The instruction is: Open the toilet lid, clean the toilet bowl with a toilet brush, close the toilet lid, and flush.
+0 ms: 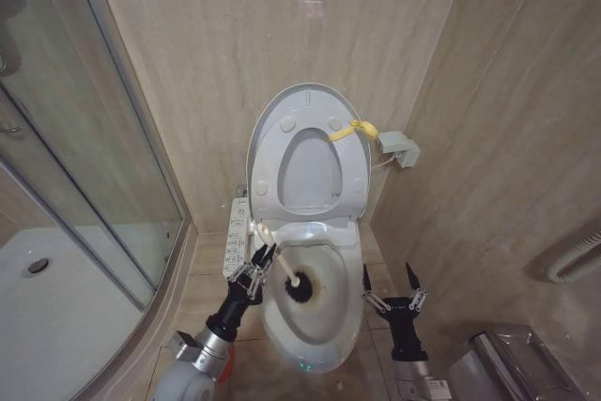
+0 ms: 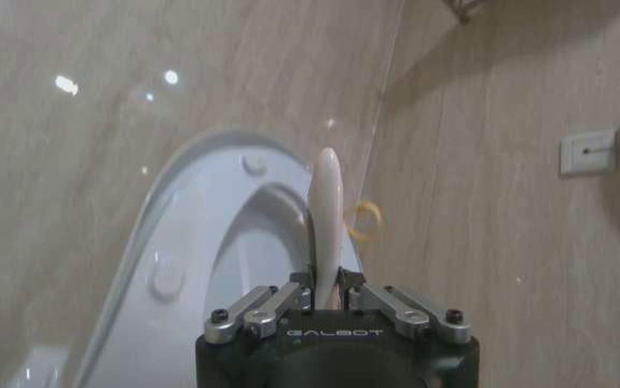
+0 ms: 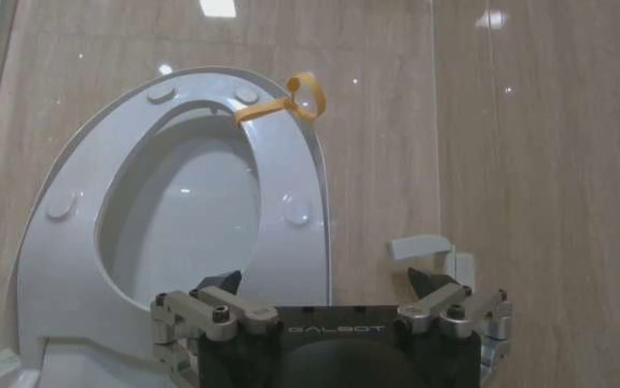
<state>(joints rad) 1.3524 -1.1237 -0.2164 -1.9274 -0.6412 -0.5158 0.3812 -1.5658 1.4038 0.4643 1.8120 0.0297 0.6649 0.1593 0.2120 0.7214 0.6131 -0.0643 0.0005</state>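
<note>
- toilet lid point(image 1: 305, 152) stands raised against the beige tiled wall, its underside with the round bumpers facing out, the seat ring up with it; a yellow strap point(image 1: 362, 129) loops off its right edge near the top.
- toilet bowl point(image 1: 310, 312) lies open below the lid, a brownish stain ringing its inside and a small green light at the front rim.
- toilet brush point(image 1: 286, 274) slants into the bowl from the left side, its black bristle head down against the stained inner wall and its white handle rising up and to the left.
- left gripper point(image 1: 254, 274) sits over the bowl's left rim with its jaws drawn in tight on the brush handle; in the left wrist view the pale handle point(image 2: 326, 218) sticks straight out from between the closed fingers point(image 2: 301, 283).
- right gripper point(image 1: 392, 293) hangs just beside the bowl's right side, over the floor tiles, jaws spread wide and holding nothing; the right wrist view shows its two dark fingertips point(image 3: 431, 283) far apart in front of the lid.
- long white button panel point(image 1: 235, 237) lies along the bowl's left side, close behind the left gripper.
- small grey box point(image 1: 399, 147) is fixed to the right wall near the strap.
- glass shower door point(image 1: 84, 138) and white shower tray point(image 1: 56, 326) are at the left.
</note>
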